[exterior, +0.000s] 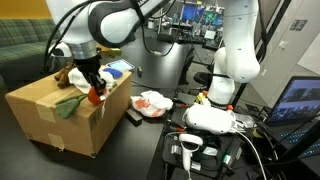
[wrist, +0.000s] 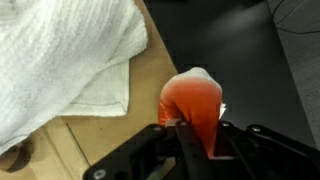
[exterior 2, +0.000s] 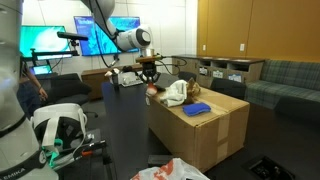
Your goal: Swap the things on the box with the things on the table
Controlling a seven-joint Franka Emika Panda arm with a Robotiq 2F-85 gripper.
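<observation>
My gripper is shut on a small orange-red object at the edge of the cardboard box. It shows in the wrist view between the jaws, over the box edge. A white towel lies on the box right beside it, and also shows in an exterior view. A green cloth and a blue item lie on the box top too. An orange and white bag lies on the dark table next to the box.
The robot base stands to the side of the box. A white device with cables sits near the table's front. Monitors and a sofa stand in the background.
</observation>
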